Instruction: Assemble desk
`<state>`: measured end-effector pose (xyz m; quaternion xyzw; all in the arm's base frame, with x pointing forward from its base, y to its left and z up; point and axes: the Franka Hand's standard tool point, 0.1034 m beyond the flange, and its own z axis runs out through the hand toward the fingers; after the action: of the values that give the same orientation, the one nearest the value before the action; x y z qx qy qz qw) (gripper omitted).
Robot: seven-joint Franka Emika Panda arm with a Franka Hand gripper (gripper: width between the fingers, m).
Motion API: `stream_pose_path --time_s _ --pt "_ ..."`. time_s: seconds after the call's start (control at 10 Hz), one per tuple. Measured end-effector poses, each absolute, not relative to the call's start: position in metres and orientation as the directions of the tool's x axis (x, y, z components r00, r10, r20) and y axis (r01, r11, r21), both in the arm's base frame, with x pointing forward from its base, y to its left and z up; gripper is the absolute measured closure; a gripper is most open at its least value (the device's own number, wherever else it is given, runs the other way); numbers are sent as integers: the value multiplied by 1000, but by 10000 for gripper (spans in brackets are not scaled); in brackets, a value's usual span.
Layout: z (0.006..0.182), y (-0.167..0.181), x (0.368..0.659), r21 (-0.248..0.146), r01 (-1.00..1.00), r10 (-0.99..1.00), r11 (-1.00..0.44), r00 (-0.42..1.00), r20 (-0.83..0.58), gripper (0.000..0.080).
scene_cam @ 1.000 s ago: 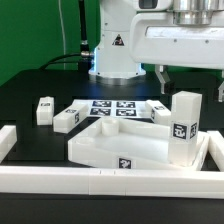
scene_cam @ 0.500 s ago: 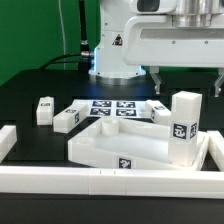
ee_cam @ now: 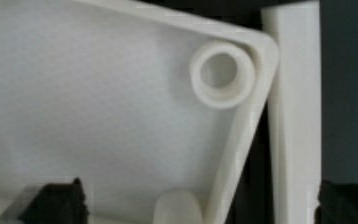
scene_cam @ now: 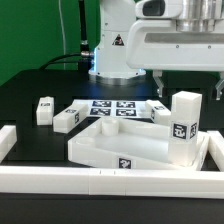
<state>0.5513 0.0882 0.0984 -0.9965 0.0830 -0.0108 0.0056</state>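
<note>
The white tray-like tabletop [scene_cam: 115, 145] lies in the middle of the black table. One white block leg [scene_cam: 183, 127] stands upright at its corner on the exterior view's right. Two legs [scene_cam: 43, 109] [scene_cam: 66, 120] lie to the left and another leg [scene_cam: 160, 112] lies behind the tabletop. My gripper [scene_cam: 190, 82] hangs open above the upright leg, not touching it. In the wrist view the gripper [ee_cam: 202, 205] is open over the tabletop [ee_cam: 105, 110], near a round corner socket [ee_cam: 224, 75]. A pale blurred shape sits between the fingertips [ee_cam: 55, 200].
White border rails [scene_cam: 100, 182] frame the front and sides of the work area, and one shows in the wrist view [ee_cam: 297, 100]. The marker board [scene_cam: 110, 107] lies behind the tabletop. The robot base [scene_cam: 112, 50] stands at the back.
The arm above the upright leg has shifted slightly. The parts on the table have not moved.
</note>
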Motion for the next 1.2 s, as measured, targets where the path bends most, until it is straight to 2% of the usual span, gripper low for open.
stream_pose_path --time_s 0.3,0.7,0.9,1.2 --pt "87 101 533 -1 43 43 -999 999 -13 150" --pt "86 99 527 0 37 37 -999 996 -78 150" --pt "82 95 509 -3 99 98 -995 972 -214 150" --pt "70 91 482 -30 176 174 -984 901 -398 150"
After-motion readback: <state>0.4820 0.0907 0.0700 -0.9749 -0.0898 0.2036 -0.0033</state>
